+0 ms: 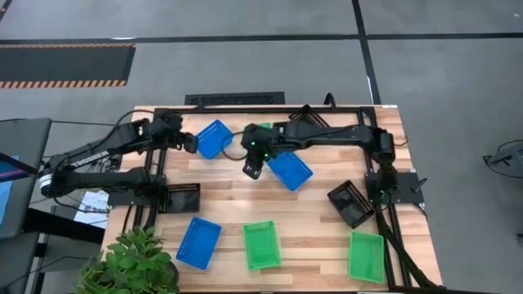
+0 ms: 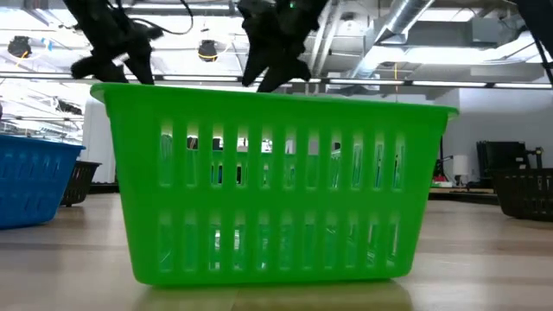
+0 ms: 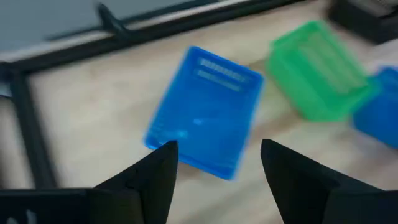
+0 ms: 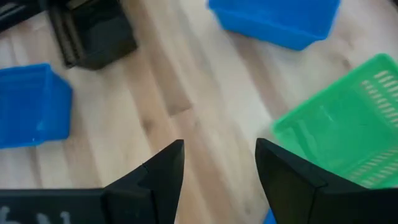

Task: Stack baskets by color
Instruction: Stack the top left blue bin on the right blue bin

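Three blue baskets rest on the wooden table: one far left of centre [image 1: 214, 139], one at the centre [image 1: 290, 170], one near the front left [image 1: 198, 242]. Two green baskets [image 1: 261, 245] [image 1: 366, 256] sit along the front edge. A third green basket [image 1: 263, 126] lies partly under my right arm. Black baskets stand at the left [image 1: 180, 198] and right [image 1: 351, 202]. My left gripper [image 1: 191, 144] hovers open beside the far blue basket [image 3: 208, 115]. My right gripper [image 1: 252, 169] hangs open over bare wood [image 4: 219, 158], just left of the centre blue basket.
A black metal frame [image 1: 359, 110] runs along the table's far and side edges. A potted plant [image 1: 135, 261] stands at the front left corner. In the low view a green basket [image 2: 276, 186] fills the foreground. Bare wood lies between the centre and the front row.
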Controlling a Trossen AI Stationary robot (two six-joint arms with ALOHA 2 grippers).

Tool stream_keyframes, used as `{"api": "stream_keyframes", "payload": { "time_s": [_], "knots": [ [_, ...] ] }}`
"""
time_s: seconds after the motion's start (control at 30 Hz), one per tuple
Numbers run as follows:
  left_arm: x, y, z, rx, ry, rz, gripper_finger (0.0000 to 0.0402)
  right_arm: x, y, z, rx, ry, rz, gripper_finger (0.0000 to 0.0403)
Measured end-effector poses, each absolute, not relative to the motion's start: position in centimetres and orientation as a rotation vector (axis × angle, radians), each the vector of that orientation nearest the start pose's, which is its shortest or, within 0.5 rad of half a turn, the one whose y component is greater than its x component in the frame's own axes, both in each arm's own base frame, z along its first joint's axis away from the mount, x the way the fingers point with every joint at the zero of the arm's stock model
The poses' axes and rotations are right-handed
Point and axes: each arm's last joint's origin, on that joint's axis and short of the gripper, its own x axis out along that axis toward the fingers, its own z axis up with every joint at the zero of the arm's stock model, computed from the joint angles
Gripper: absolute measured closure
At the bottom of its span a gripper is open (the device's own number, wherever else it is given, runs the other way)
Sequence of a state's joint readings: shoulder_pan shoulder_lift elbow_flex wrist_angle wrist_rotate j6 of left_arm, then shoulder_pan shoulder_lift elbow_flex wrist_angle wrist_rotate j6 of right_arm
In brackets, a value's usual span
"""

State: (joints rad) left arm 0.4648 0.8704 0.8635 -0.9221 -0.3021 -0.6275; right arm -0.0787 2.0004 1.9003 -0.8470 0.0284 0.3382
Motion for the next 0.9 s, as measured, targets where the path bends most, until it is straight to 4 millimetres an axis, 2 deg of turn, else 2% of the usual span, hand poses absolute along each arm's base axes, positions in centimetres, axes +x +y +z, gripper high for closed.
{"api": "stream_keyframes", "payload": {
  "time_s": [0.13,0.27,0.4,0.53,0.7,0.9],
  "knots": [
    [15.2,9.5,27.1,-0.590,0.784,1.029,0.0199,42.5,-1.8,30.4,0.303,1.012,-0.254,0.0182],
    [17.0,11.8,25.6,-0.557,0.820,1.061,0.0207,40.1,-0.1,32.1,0.243,1.068,-0.372,0.0182],
    [17.5,14.5,24.1,-0.567,0.842,1.109,0.0207,37.6,1.8,33.1,0.186,1.129,-0.512,0.0182],
    [18.0,16.5,22.6,-0.548,0.887,1.116,0.0207,35.9,3.5,34.2,0.159,1.121,-0.582,0.0182],
    [19.5,17.8,20.1,-0.575,0.949,1.011,0.0207,35.4,4.9,34.3,0.144,1.101,-0.628,0.0182],
    [19.9,17.9,17.1,-0.672,1.111,0.948,0.0207,35.1,5.6,34.1,0.130,1.123,-0.640,0.0182]
  ]
}}
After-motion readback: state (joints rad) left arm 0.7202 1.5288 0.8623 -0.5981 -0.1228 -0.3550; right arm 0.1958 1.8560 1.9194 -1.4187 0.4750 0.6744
